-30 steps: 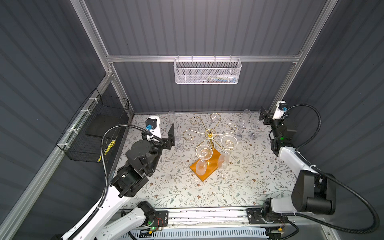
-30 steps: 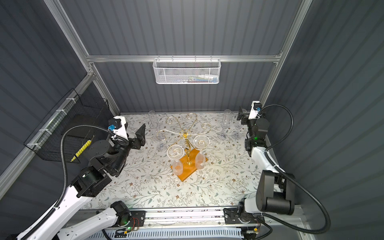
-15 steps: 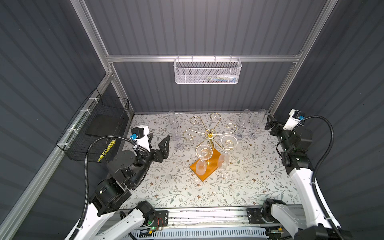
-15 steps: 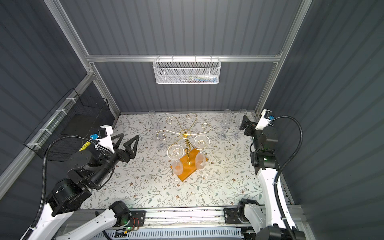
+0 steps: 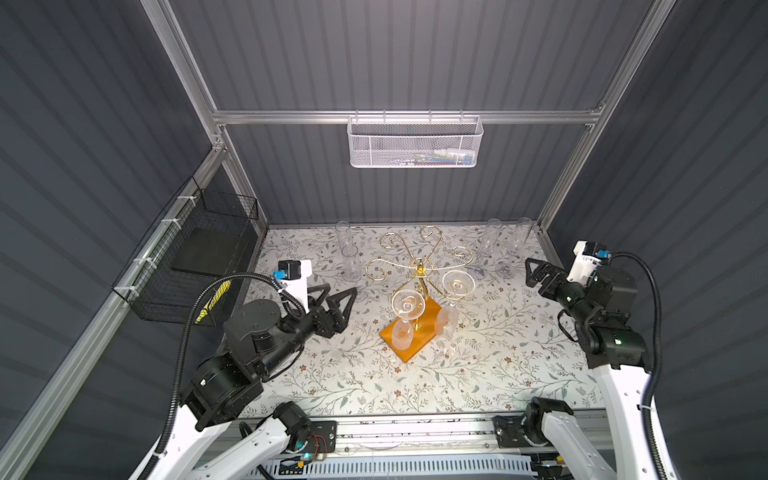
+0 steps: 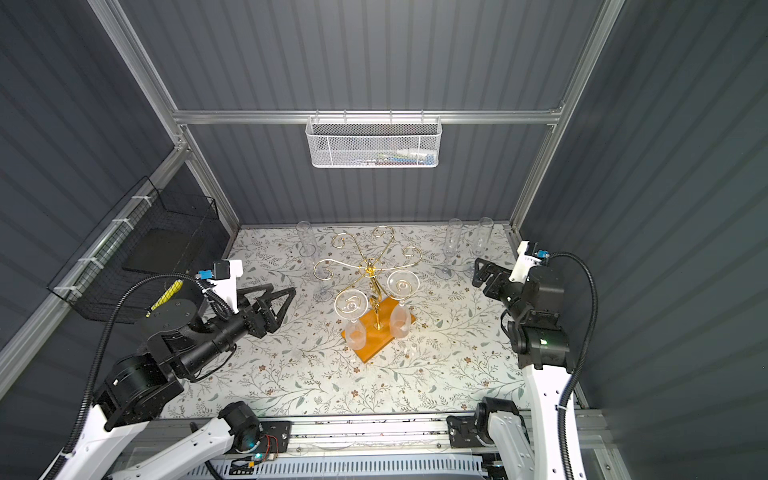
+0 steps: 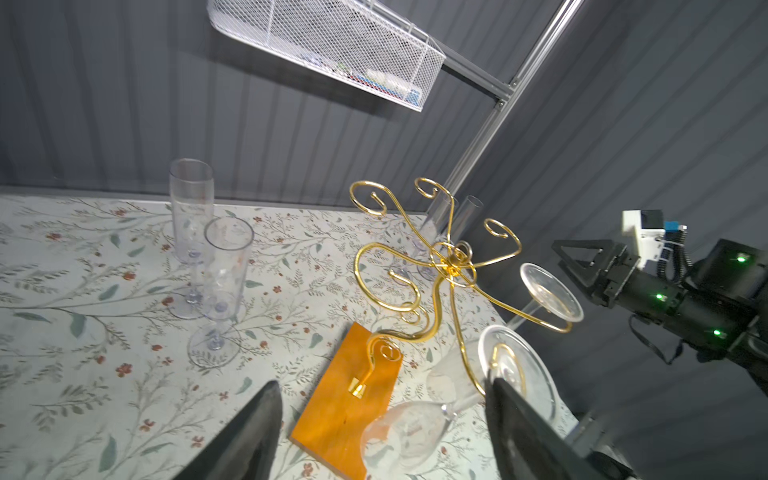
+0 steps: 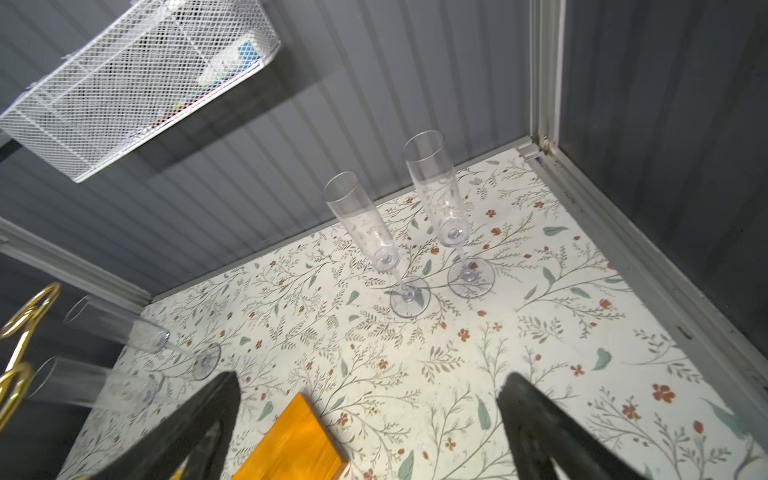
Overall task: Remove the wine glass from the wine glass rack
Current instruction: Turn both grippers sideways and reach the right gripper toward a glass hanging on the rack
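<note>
The wine glass rack (image 5: 420, 266), gold wire on an orange wooden base (image 5: 415, 347), stands mid-table in both top views (image 6: 370, 266). Two wine glasses hang upside down from its near arms, one (image 5: 408, 305) on the left and one (image 5: 458, 284) on the right. My left gripper (image 5: 343, 289) hovers open to the left of the rack, apart from it. In the left wrist view its open jaws (image 7: 382, 386) frame the nearer wine glass (image 7: 399, 432), which lies beyond them. My right gripper (image 5: 528, 272) is open at the right side, with nothing between the jaws (image 8: 371, 380).
Two clear flutes (image 5: 352, 266) stand at the back left and two flutes (image 5: 490, 239) at the back right (image 8: 361, 220). A white mesh basket (image 5: 415, 141) hangs on the back wall. A black wire basket (image 5: 199, 257) hangs on the left wall.
The right gripper has drawn away from the back-right flutes toward the front. The left arm has dropped lower, with its gripper still left of the rack. Both stay open.
</note>
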Robot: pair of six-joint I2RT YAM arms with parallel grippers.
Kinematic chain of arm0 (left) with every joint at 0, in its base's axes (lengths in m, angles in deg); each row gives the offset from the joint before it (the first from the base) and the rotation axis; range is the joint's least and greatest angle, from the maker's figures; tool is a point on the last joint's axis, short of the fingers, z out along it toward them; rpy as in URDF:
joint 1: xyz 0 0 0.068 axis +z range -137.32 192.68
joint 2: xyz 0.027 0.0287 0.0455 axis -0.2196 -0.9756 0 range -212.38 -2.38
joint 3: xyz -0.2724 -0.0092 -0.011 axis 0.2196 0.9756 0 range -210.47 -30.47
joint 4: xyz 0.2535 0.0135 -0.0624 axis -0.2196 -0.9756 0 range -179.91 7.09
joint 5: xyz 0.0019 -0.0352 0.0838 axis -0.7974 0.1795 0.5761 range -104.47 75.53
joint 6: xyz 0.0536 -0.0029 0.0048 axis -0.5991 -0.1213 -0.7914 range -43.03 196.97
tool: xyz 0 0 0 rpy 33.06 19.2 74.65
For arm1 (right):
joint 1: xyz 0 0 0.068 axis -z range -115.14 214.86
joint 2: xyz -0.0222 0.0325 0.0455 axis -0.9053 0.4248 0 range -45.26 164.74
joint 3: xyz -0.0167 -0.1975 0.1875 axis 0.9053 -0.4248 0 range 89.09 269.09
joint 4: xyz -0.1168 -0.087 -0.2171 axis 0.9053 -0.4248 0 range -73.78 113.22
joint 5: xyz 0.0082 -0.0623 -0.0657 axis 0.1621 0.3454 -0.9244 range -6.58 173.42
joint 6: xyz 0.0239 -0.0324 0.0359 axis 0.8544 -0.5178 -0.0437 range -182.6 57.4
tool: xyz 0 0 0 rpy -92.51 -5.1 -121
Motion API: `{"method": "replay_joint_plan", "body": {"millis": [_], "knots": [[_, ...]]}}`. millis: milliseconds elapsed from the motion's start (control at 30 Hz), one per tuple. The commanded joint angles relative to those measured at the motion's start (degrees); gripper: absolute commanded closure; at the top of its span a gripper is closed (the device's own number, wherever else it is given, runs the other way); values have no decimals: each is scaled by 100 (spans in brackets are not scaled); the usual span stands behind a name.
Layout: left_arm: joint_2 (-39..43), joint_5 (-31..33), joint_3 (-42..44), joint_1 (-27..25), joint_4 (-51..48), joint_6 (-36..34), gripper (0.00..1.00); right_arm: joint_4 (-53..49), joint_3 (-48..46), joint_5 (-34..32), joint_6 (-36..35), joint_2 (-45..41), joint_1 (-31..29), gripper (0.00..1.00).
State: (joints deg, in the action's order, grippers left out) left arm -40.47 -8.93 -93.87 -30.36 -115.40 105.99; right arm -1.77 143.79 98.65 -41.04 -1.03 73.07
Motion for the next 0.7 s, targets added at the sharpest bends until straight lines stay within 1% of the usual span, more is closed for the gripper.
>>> {"method": "replay_joint_plan", "body": {"millis": [0, 67, 133, 233, 333, 433, 533, 600, 667], "knots": [[-137, -845, 272, 22, 501, 949, 22, -422, 172, 701, 239, -76, -18, 1], [-167, -1313, 549, 25, 1037, 1429, 22, -419, 175, 766, 316, -98, -20, 1], [-227, -1602, 696, 16, 1366, 1782, 22, -470, 212, 843, 397, -83, -14, 1], [-358, -1889, 769, 17, 1581, 2207, 23, -594, 317, 1130, 495, -24, -15, 1], [-452, -2123, 783, 16, 1652, 2464, 23, -752, 374, 1270, 582, -10, -15, 1], [-455, -2188, 772, 18, 1644, 2632, 24, -943, 444, 1437, 727, -19, -21, 1], [-424, -2118, 759, 18, 1563, 2664, 24, -1046, 461, 1906, 1031, -24, -27, 3], [-367, -1879, 728, 20, 1383, 2603, 25, -1052, 488, 2336, 1326, -24, -31, 6], [-221, -1496, 775, 18, 1272, 2554, 25, -992, 489, 2740, 1723, -53, -61, 13]]}}
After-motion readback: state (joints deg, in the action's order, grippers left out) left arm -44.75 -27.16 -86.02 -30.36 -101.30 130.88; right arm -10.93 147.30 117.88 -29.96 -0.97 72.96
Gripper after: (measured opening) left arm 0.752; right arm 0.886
